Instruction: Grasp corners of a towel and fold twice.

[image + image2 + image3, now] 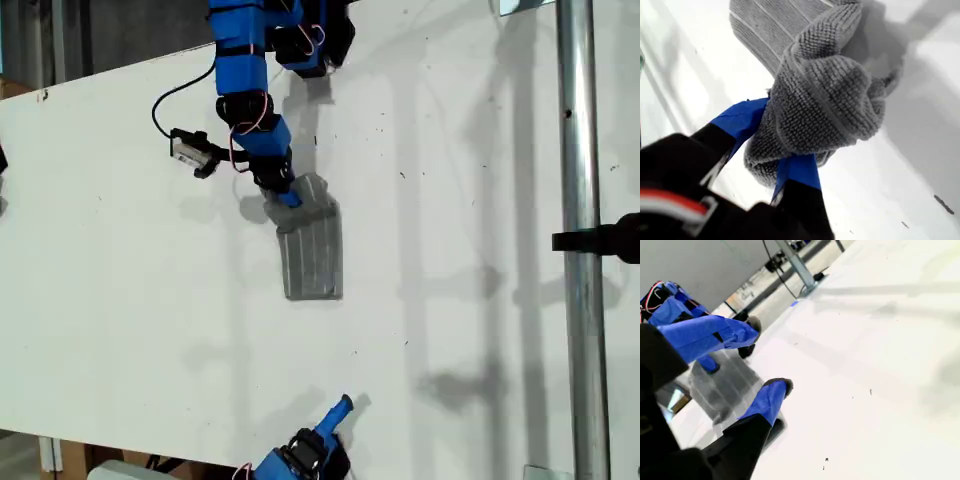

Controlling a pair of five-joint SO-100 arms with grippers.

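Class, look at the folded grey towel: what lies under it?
The towel lies on the white table, with my first gripper shut on one bunched end. Only table shows around it; the towel covers whatever lies directly beneath, so that cannot be seen.

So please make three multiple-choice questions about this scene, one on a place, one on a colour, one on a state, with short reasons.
1. In the exterior view, where does the towel lie?
A. at the view's right edge, under the metal pole
B. near the middle of the white table, below the upper arm
C. hanging off the table

2. What colour is the towel?
A. grey with thin pale stripes
B. plain red
C. green

3. What is my first hand doing?
A. open, away from the towel
B. shut on the towel
C. holding a cup

Answers:
1 B, it lies mid-table, far from the pole.
2 A, the first wrist view shows grey striped cloth.
3 B, blue fingers pinch bunched cloth; my second hand is open and empty.
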